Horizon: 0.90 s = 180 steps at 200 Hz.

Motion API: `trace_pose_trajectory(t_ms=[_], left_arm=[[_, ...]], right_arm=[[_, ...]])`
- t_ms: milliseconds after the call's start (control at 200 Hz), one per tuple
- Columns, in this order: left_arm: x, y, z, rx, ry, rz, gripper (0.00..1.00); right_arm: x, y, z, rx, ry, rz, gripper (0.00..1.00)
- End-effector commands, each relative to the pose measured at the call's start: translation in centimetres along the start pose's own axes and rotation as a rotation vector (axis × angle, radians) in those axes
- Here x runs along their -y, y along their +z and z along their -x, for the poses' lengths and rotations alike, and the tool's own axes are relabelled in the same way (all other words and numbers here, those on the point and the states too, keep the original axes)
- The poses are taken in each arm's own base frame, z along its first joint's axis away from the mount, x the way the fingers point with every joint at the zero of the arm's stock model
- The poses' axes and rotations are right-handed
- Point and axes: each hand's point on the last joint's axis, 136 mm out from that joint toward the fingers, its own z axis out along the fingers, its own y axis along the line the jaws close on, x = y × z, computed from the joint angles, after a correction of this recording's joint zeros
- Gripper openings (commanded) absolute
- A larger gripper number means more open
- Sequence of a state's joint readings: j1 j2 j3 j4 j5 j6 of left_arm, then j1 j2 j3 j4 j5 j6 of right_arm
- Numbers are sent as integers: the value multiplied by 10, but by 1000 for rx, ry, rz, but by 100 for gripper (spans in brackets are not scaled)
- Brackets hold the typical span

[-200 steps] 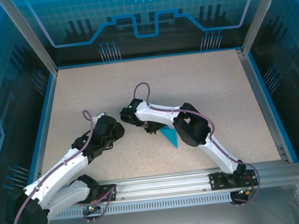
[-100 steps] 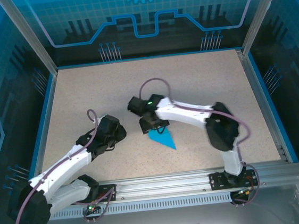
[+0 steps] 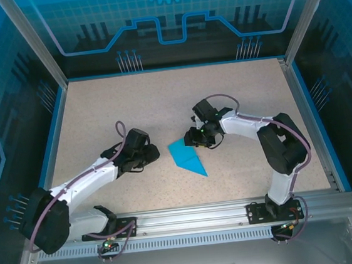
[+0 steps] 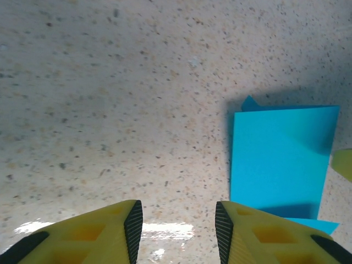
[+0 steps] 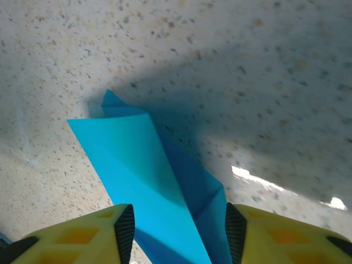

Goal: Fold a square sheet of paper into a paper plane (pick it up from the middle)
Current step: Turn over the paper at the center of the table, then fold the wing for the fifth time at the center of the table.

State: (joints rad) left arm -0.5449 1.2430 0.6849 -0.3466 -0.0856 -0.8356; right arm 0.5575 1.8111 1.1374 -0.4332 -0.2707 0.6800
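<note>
The paper [image 3: 186,157], folded to a pointed wedge, lies mid-tabletop [image 3: 98,108] between the arms; the right jaws stand parted astride its lifted far end, gripping nothing, and the left jaws are released near its left edge. To crease well, I judge the right should press low along the ridge while the left pins the flat side. The top is speckled beige, walled by blue panels [image 3: 170,19] and an aluminium rail [image 3: 191,215].

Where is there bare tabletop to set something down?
Free: the far half of the speckled beige tabletop, beyond both arms, and the strip right of the right arm. Crowded: centre, where the folded teal-blue paper lies between left end effector and right end effector.
</note>
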Motion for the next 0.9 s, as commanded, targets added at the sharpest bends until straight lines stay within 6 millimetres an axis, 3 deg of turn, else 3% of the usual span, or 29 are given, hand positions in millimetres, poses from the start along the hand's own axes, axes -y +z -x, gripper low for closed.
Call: trace_pose_trajectory(t_ms=[0,200,365,505,665,895], left_arm=[[21,2,0,-45,16,-75,43],[28,10,-1,-83,26,-82,42],[32,14,-3,-101,28,-88,42],[34,17,-5,-120,32,-88,43],[36,17,-4,-121,33,-93,42],[39,19,-5,-128,35,-106,42]], right_arm=[[-15,7,10,-3,-39,79,47],[-11,15,17,8,-28,117,38],[1,14,20,55,20,157,23],[8,8,21,119,66,249,19],[23,1,17,184,117,257,21],[32,-17,13,201,127,214,37]])
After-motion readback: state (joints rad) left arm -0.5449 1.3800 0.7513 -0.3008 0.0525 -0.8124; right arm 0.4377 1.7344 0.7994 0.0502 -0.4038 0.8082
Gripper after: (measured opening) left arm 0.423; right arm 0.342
